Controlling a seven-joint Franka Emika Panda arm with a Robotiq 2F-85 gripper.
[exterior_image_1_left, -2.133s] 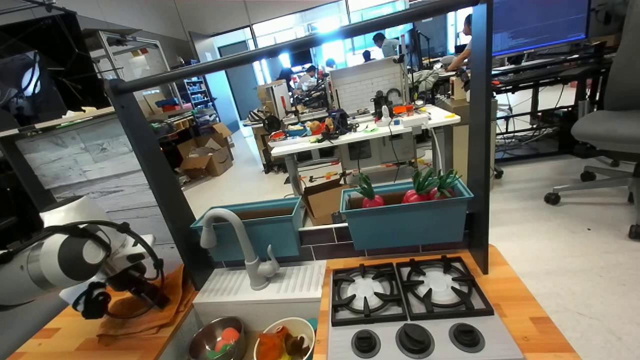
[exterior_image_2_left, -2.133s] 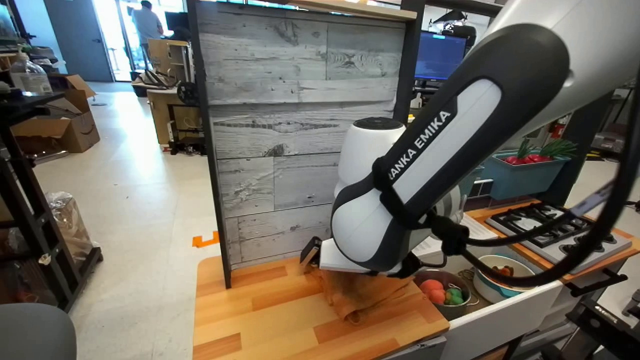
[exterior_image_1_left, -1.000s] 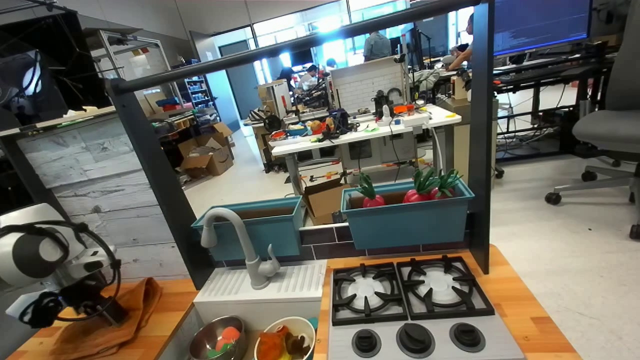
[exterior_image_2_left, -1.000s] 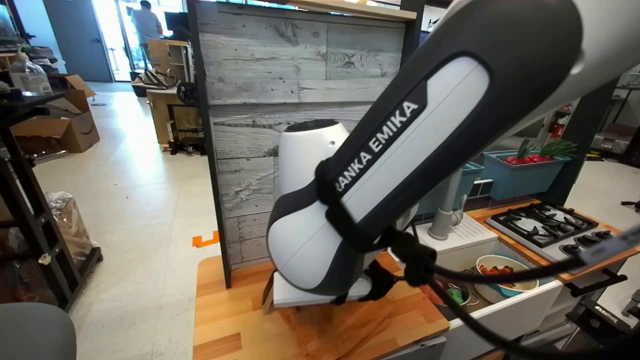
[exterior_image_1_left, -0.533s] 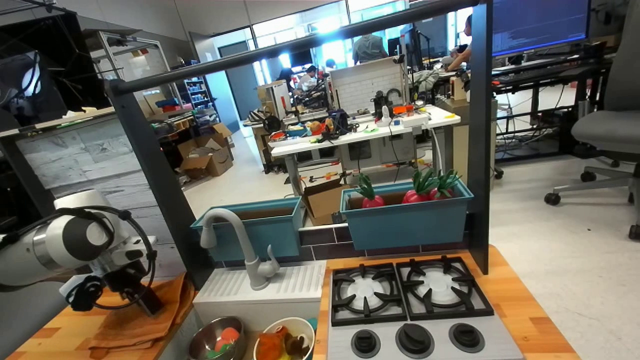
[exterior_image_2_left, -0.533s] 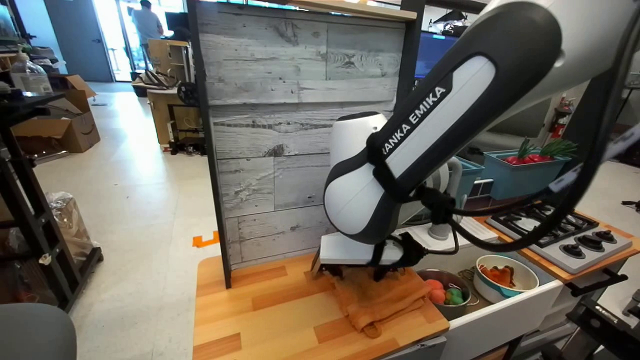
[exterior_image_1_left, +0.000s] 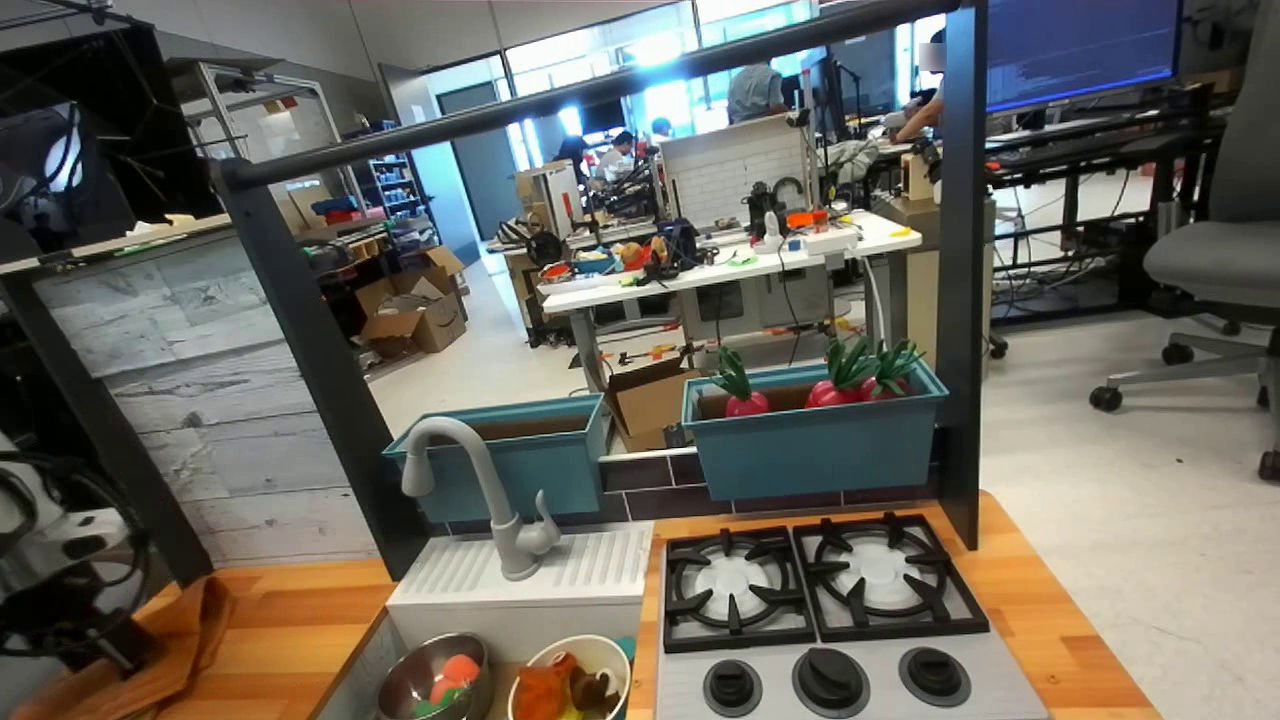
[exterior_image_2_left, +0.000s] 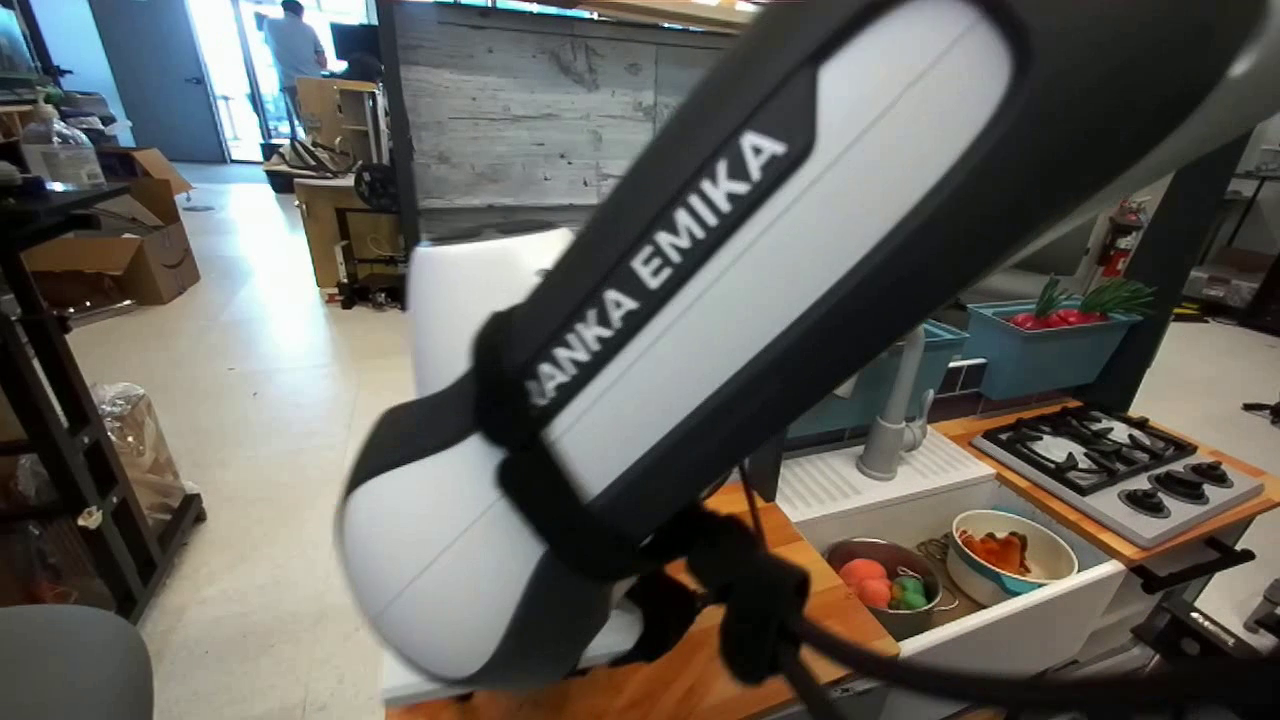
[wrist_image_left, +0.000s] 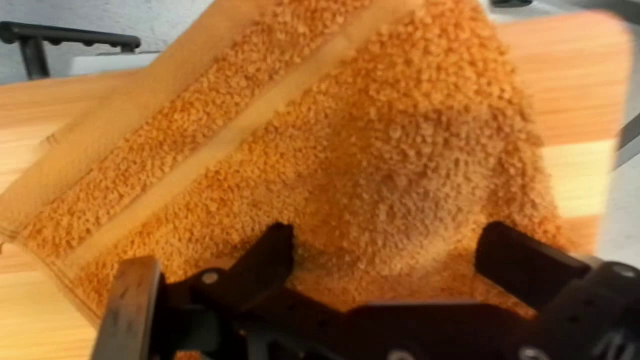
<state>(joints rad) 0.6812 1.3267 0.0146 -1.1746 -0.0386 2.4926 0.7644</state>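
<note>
Pincer (wrist_image_left: 387, 250) holds its jaws spread wide apart over an orange terry cloth (wrist_image_left: 310, 165), which lies creased on the wooden worktop (wrist_image_left: 575, 175) below and ahead of it; can't tell whether they touch. Cloth reaches past the pincer only on the left in the wrist view. In an exterior view, the sink (exterior_image_1_left: 540, 618) is well apart from the pincer, with a metal bowl (exterior_image_1_left: 402, 676) nearer it, a white-and-teal tub (exterior_image_1_left: 598, 653) farther, and the stove (exterior_image_1_left: 815, 632) farther still.
</note>
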